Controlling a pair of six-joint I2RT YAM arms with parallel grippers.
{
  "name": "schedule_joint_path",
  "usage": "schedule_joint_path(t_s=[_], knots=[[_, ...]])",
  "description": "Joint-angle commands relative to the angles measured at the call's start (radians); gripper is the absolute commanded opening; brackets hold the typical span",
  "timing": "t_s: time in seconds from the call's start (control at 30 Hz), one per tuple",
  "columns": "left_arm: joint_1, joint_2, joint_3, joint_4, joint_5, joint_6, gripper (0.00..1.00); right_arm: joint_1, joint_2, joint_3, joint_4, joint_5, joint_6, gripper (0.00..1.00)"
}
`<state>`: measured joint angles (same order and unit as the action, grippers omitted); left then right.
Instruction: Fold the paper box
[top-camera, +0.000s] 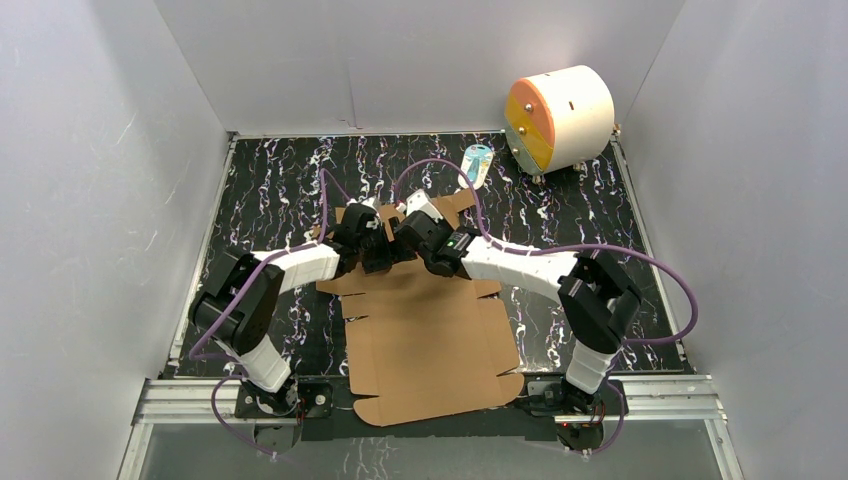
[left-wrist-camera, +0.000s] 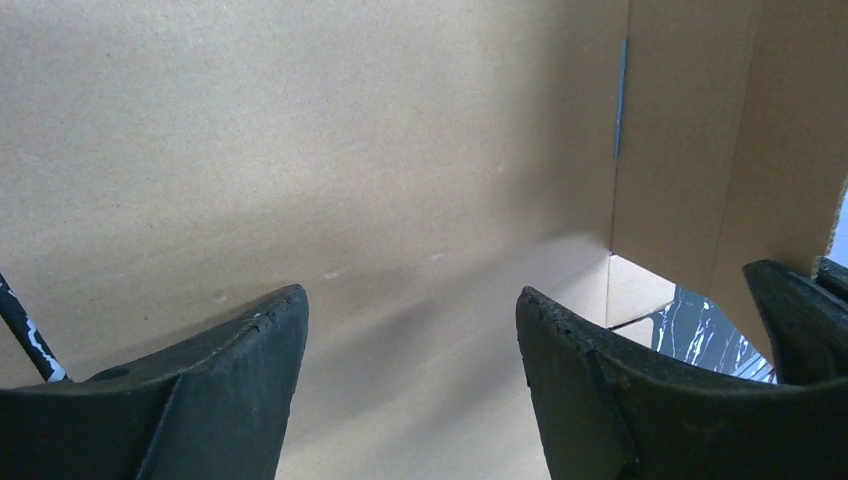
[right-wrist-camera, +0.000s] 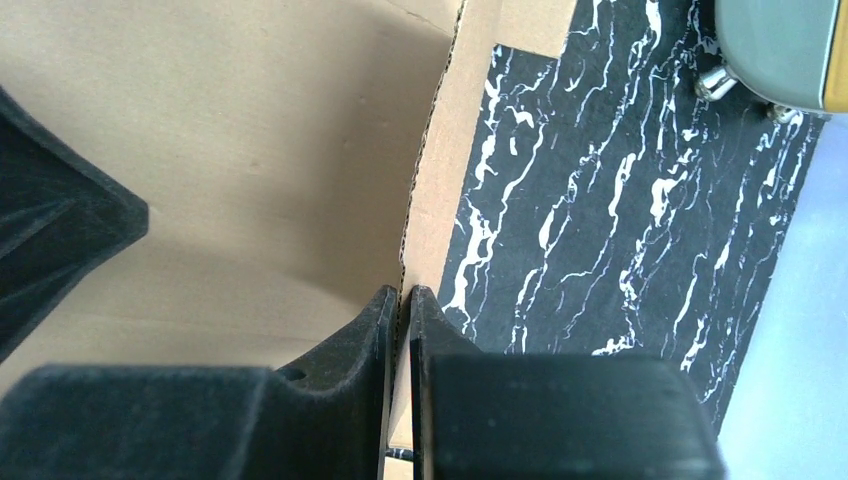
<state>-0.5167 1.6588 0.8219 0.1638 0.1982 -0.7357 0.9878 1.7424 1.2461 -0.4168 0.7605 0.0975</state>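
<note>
The paper box (top-camera: 430, 340) is a brown die-cut cardboard sheet lying flat between the arms, with its far end folded up into walls. My left gripper (top-camera: 372, 240) hovers at that far end. In the left wrist view it (left-wrist-camera: 412, 310) is open over a plain panel (left-wrist-camera: 350, 150), with nothing between its fingers, and an upright side wall (left-wrist-camera: 680, 150) stands to the right. My right gripper (top-camera: 410, 235) is beside it. In the right wrist view its jaws (right-wrist-camera: 403, 295) sit almost together around the corrugated top edge of an upright wall (right-wrist-camera: 440, 180).
A white-and-orange cylinder (top-camera: 558, 118) stands on small feet at the back right, and its grey side shows in the right wrist view (right-wrist-camera: 780, 50). A small light-blue item (top-camera: 479, 162) lies behind the box. The black marbled table (top-camera: 600, 200) is ringed by white walls.
</note>
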Motion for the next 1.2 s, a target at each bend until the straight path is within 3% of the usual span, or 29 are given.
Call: schedule_joint_path(t_s=[0.0, 0.53, 0.93, 1.17], knots=[[-0.026, 0.000, -0.054, -0.029, 0.054, -0.037, 0.74, 0.022, 0.017, 0.029, 0.063, -0.110, 0.027, 0.17], [-0.026, -0.037, -0.098, 0.001, 0.045, -0.059, 0.73, 0.023, 0.009, -0.004, 0.151, -0.174, 0.059, 0.23], [-0.026, -0.205, -0.003, -0.180, -0.041, -0.004, 0.76, 0.023, -0.146, -0.072, 0.131, -0.018, 0.010, 0.41], [-0.026, -0.364, 0.017, -0.355, -0.110, 0.008, 0.80, 0.023, -0.249, -0.126, 0.143, -0.066, 0.005, 0.51]])
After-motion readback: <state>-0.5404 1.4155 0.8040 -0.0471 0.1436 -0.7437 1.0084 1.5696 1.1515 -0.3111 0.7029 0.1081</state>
